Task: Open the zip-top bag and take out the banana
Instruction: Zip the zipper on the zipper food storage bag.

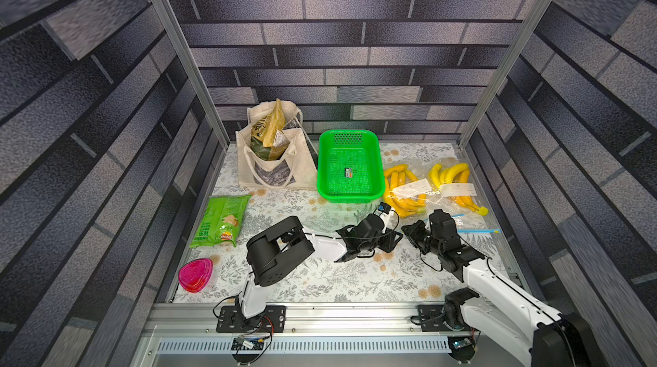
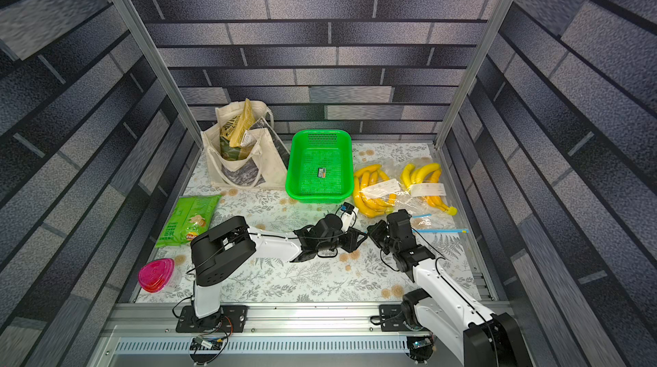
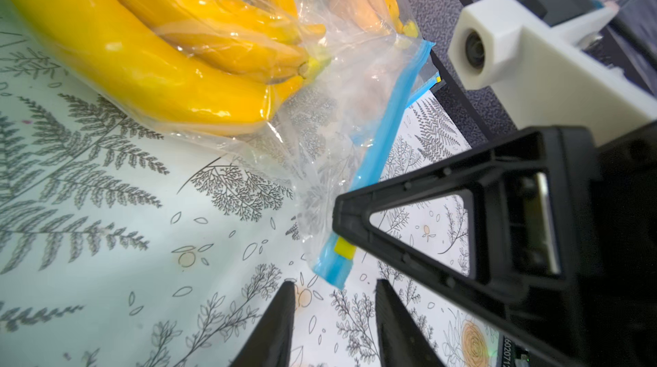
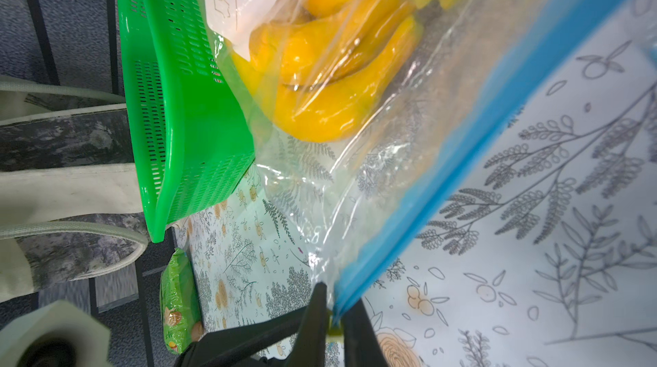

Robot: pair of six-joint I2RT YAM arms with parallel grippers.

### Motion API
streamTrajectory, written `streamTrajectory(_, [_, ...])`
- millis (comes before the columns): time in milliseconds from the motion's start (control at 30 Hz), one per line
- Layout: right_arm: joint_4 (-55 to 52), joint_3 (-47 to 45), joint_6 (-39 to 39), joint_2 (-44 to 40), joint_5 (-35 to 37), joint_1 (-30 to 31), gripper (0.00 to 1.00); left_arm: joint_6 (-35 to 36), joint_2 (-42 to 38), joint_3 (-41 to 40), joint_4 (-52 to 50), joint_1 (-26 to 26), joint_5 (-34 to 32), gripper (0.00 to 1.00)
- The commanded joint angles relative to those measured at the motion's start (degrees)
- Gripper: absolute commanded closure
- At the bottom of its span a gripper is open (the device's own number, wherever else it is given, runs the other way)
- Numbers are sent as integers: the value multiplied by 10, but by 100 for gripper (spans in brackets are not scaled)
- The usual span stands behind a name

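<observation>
right gripper clamps yellow slider to drag zip-top bag open; left gripper parted, empty, probably to brace the corner.

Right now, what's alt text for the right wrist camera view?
The right gripper pinches the yellow slider on the blue zip strip of a clear zip-top bag. Yellow bananas lie inside, beside a green basket.

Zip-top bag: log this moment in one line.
zip-top bag: bananas inside | right fingers: pinching yellow slider | left fingers: open, empty
</observation>
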Motion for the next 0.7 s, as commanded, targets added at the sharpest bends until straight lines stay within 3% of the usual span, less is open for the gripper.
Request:
streamTrajectory(0, [-16, 16, -10, -5, 10, 5, 95, 49, 8, 23, -38, -6, -41, 64])
streamTrajectory(167, [-12, 21, -13, 6, 7, 5, 95, 70, 9, 31, -53, -13, -68, 72])
streamTrajectory(500, [-17, 24, -14, 10, 8, 5, 95, 103, 21, 57, -68, -23, -88, 65])
streamTrajectory(667, [-17, 30, -14, 17, 6, 6, 95, 131, 30, 82, -90, -30, -106, 68])
